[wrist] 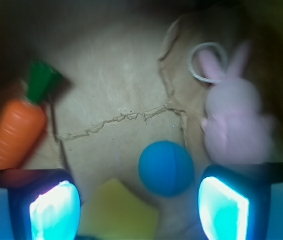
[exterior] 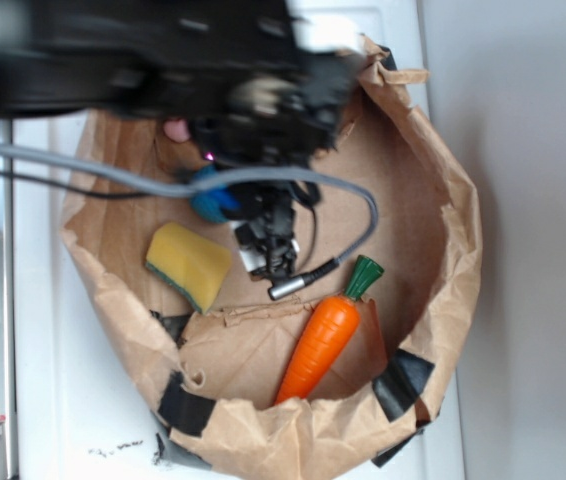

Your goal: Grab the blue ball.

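Two claw fingers (wrist: 54, 207) stood wide apart at the bottom corners of the wrist view, and the claw (wrist: 139, 207) held nothing. In the exterior view the claw (exterior: 263, 245) hung low inside a crumpled brown paper bag (exterior: 443, 200), with the dark, blurred arm (exterior: 143, 50) reaching in from the upper left and a grey cable (exterior: 113, 175) looping beneath it.

The blue ball (wrist: 166, 167) lay on the bag's floor just ahead of the gap between the fingers, nearer the right-hand one and not touching either. From outside, the ball (exterior: 213, 200) showed only partly, half hidden behind the claw and cable. Being round, it had no long axis or heading to report.

A yellow sponge (exterior: 189, 263) lay just beside the ball, under the claw's gap in the wrist view. A pink toy rabbit (wrist: 234, 120) sat close to the ball's far right. A toy carrot (exterior: 325, 340) lay well apart, its green top pointing away from the bag's taped rim. The bag rested on a white worktop (exterior: 43, 400).
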`<state>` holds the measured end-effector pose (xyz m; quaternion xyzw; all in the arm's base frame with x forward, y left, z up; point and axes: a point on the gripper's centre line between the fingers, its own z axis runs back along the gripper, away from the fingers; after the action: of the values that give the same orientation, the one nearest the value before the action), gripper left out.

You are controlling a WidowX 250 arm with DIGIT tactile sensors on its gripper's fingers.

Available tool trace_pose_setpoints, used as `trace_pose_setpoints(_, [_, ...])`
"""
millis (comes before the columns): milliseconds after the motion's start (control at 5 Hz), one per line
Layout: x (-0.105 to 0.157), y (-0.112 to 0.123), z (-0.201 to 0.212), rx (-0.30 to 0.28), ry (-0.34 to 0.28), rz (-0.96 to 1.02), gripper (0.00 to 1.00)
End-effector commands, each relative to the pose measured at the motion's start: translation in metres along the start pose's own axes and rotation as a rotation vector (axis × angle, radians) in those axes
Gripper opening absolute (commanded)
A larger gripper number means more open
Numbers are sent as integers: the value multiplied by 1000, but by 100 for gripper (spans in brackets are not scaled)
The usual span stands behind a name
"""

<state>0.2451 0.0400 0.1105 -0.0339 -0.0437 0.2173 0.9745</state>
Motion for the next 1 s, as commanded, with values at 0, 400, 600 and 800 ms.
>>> trace_pose_setpoints(0, [5, 6, 14, -12, -49, 34, 100])
trace_pose_setpoints(400, [5, 6, 14, -12, -49, 34, 100])
trace_pose_setpoints(600, [7, 10, 1, -60, -27, 67, 100])
trace_pose_setpoints(800, [15, 8, -13, -57, -30, 121, 100])
